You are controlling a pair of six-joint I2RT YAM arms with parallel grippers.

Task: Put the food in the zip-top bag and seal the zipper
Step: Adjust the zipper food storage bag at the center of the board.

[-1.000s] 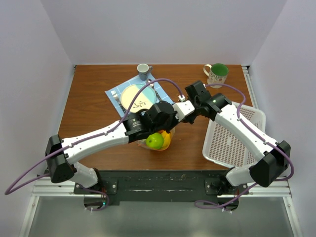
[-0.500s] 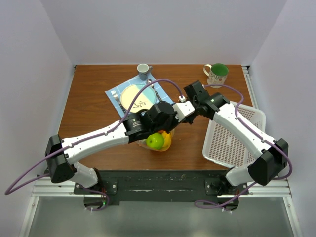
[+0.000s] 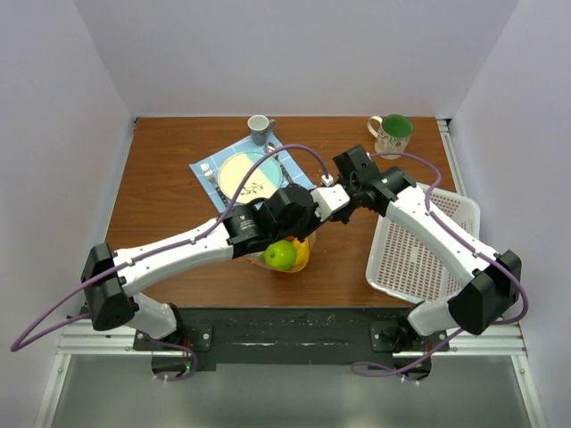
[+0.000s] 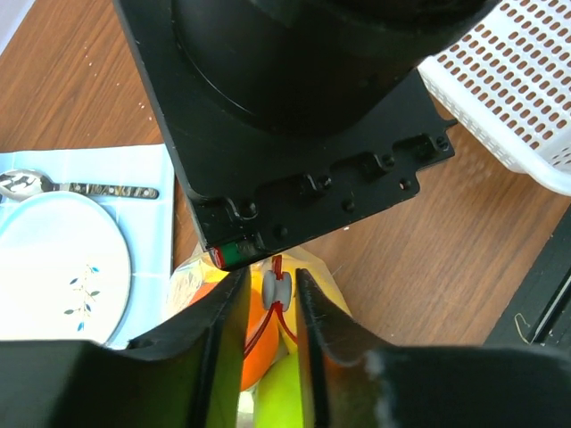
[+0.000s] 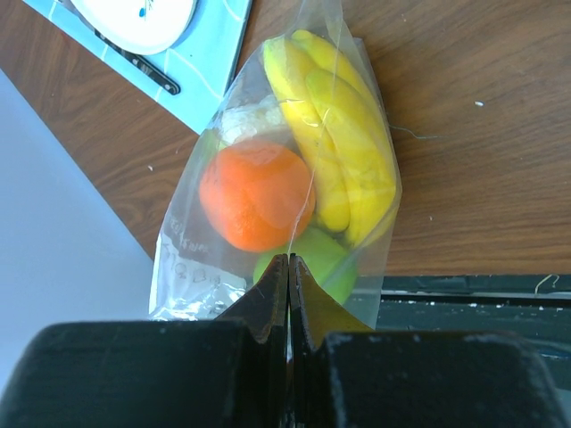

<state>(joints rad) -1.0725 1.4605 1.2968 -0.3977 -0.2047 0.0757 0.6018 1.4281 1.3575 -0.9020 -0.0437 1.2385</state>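
Zip-top bag (image 5: 189, 254) (food (image 5: 256, 196) inside): right fingers (image 5: 268, 305) pinch it, left fingers (image 4: 223, 348) ajar astride zipper (image 4: 276, 291)

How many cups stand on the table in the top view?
2. A small grey cup stands at the far edge, just beyond the blue placemat; a mug with a green inside stands near the far right corner. The arms may hide another.

The zip-top bag (image 5: 187, 259) is at the front middle of the surface (image 3: 178, 205), with the banana (image 5: 343, 152), orange (image 5: 256, 196), apple (image 5: 321, 254) and leafy piece (image 5: 243, 120) inside it. Behind it to the left a plate (image 3: 248, 176) sits on a placemat (image 4: 153, 218) with a spoon (image 4: 76, 187) beside it, and a cup (image 3: 260, 127) stands behind the mat. A basket (image 3: 410, 259) lies right of the bag, a mug (image 3: 391, 134) behind it in the far right corner.
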